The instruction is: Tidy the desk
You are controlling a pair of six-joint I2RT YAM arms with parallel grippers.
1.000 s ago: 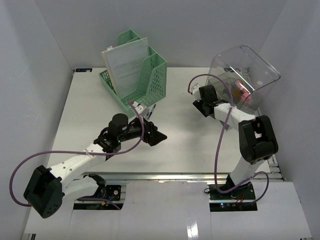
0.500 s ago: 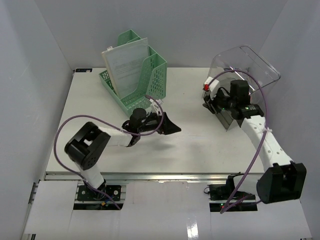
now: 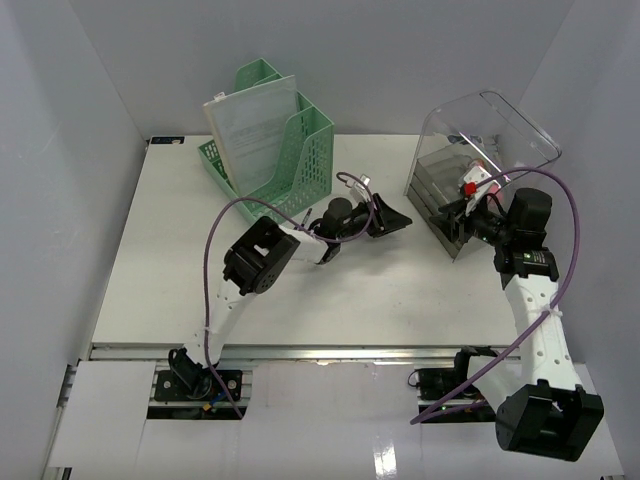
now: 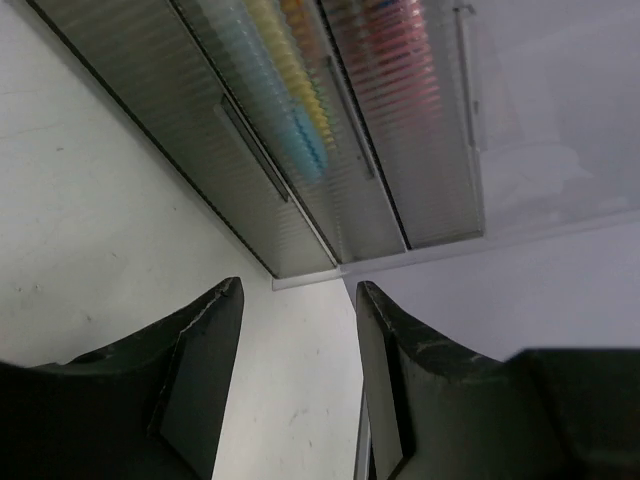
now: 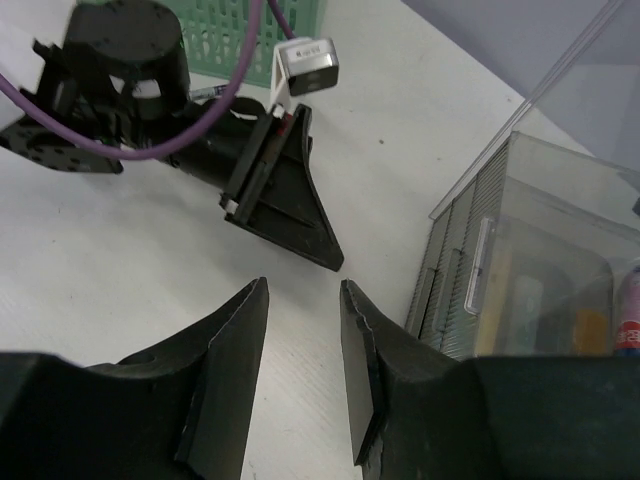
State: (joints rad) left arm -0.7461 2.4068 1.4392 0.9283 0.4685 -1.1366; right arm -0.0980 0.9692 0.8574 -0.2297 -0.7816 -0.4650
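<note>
Two grippers close to the small drawer unit [image 3: 438,205] in the overhead view, neither holding anything. Low and nearly flat across the desk [image 3: 170,270], the left gripper [image 3: 400,221], nose toward the unit's front and just short of it. Near that same front, the right gripper [image 3: 452,216], forearm rising from the near right corner with the elbow bent. At the back left and well apart, a green file organizer [image 3: 290,160] with papers [image 3: 250,125]; arching above and behind the unit, a clear plastic cover [image 3: 505,125].

Through the left wrist camera: three ribbed translucent drawers [image 4: 300,120], coloured contents blurred behind them, thin bar handles [image 4: 255,147]. Jaws moderately parted, nothing between, the unit's lower corner in line with the gap.

Through the right wrist camera: jaws narrowly parted and empty above bare desk, left gripper ahead, drawer unit off to the right.

Judged as the approach to a drawer, probably to open it or square the unit. Next: commit one arm, line a fingertip with a handle bar, hold the other back. Some risk of the arms bumping at such close quarters.
</note>
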